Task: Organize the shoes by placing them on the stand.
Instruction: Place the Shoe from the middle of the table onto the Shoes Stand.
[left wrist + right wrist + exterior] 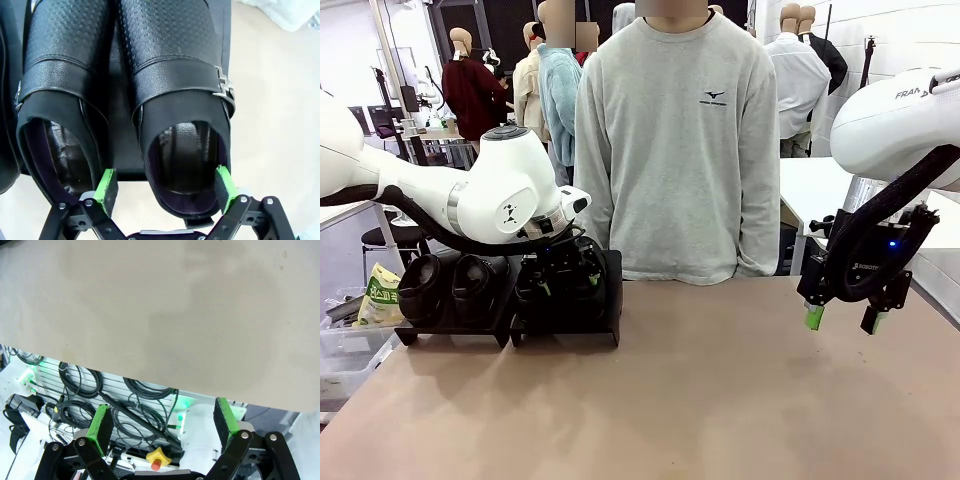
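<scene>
Where the brown table (720, 400) lies bare close to the camera, the right hand (842, 318) hangs above its right part with the two green-padded fingers apart and nothing between them. In the right wrist view the same hand (165, 422) looks past the table edge to bundles of black cables (100, 390) and one yellow knob (157, 457) below.

Farther back, at the left, the black stand (505, 325) rests on the table, and its two platforms are side by side. Four black shoes (450, 285) can be counted on it: two on the left platform and two on the right one. The left hand (558, 275) is down at the right pair. In the left wrist view its fingers (225, 182) are spread on both sides of the heel of one shoe (175, 75) with a metal buckle; whether the pads touch it I cannot tell. A second shoe (65, 65) lies just beside.

Behind the table one person (675, 140) in a grey sweatshirt stands.
</scene>
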Controlling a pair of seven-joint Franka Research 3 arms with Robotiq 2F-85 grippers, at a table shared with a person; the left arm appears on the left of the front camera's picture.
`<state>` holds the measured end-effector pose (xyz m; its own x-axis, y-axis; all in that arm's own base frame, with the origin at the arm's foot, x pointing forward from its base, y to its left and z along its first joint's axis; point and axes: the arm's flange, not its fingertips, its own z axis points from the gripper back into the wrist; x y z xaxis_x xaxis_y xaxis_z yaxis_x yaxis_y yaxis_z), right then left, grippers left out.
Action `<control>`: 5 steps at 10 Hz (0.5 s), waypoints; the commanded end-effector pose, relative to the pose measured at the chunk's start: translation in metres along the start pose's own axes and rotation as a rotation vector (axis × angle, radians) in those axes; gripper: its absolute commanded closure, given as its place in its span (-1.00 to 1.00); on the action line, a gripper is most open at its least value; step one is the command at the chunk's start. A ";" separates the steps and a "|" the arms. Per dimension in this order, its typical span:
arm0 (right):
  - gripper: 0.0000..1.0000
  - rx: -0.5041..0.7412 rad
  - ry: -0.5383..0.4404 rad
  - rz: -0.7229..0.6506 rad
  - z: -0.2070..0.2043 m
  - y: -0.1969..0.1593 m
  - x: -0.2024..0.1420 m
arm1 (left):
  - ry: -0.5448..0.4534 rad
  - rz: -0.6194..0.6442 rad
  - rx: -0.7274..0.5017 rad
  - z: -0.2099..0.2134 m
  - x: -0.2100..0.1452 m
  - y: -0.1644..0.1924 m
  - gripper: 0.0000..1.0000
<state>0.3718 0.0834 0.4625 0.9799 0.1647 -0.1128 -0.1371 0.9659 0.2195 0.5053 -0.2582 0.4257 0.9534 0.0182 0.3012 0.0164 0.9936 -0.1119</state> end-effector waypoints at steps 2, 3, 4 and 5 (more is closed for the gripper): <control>-1.00 0.003 0.006 -0.001 -0.001 0.000 -0.001 | -0.016 0.006 0.000 -0.001 0.000 0.001 -1.00; -1.00 0.003 0.006 -0.001 -0.001 0.000 -0.001 | -0.016 0.006 0.000 -0.001 0.000 0.001 -1.00; -1.00 0.003 0.006 -0.001 -0.001 0.000 -0.001 | -0.016 0.006 0.000 -0.001 0.000 0.001 -1.00; -1.00 0.003 0.006 -0.001 -0.001 0.000 -0.001 | -0.016 0.006 0.000 -0.001 0.000 0.001 -1.00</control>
<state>0.3718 0.0834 0.4625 0.9799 0.1647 -0.1128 -0.1371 0.9659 0.2195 0.5053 -0.2582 0.4257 0.9534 0.0182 0.3013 0.0164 0.9936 -0.1120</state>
